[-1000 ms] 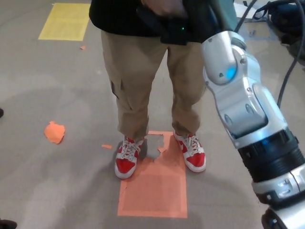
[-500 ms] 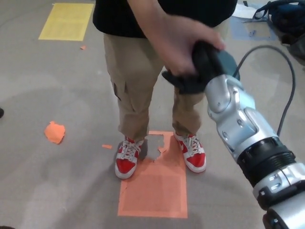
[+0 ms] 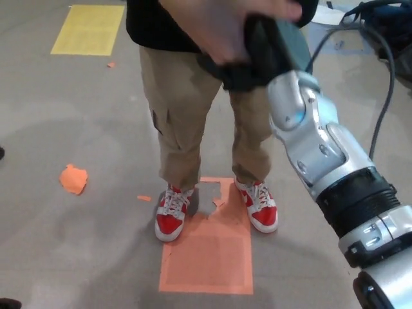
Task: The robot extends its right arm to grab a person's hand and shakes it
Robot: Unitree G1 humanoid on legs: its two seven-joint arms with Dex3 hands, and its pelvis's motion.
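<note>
Black right hand clasped inside person's hand, up high

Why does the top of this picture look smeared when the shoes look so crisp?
In the head view the person's hand and the robot's right hand clasping it are motion-blurred and close to the camera; the red shoes and orange floor patch are sharp, under soft, even light with faint shadows.

No legible txt or labels.

Grey floor; orange patch; yellow patch.
</note>
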